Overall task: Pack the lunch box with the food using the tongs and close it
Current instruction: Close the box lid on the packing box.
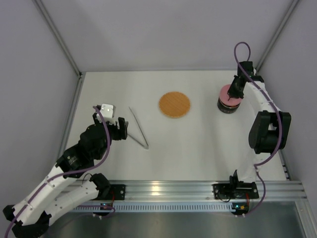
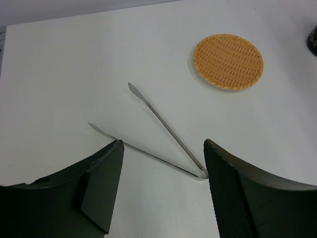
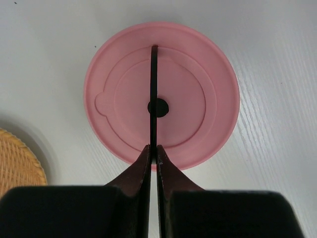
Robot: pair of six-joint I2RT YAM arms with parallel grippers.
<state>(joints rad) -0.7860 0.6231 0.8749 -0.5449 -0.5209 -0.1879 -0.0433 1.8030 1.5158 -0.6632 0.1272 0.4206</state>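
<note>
In the top view, the long thin silver metal tongs are lying flat on the white table. Their joint is pointing toward the arms' bases. The left tool is hovering just beside them with its fingers spread, holding nothing. Well apart, at the far right, the small round steel lunch box is sitting under a pink disc lid, and the right tool is poised over it. A flat round orange-brown woven mat is lying between the two; no food is showing.

In the left wrist view, the tongs are running between the wide-open fingers of the left tool, the joint almost touching one finger. They are probably light, springy and slippery, and they are lying very low. A hold across both arms, some way up from the joint, looks best. The mat is lying clear of that approach.

In the right wrist view, the right tool is pressed together on the lid's thin black handle, lying over the centre hole of the lid. The lid looks smooth and light, and it is blocking any packing.
</note>
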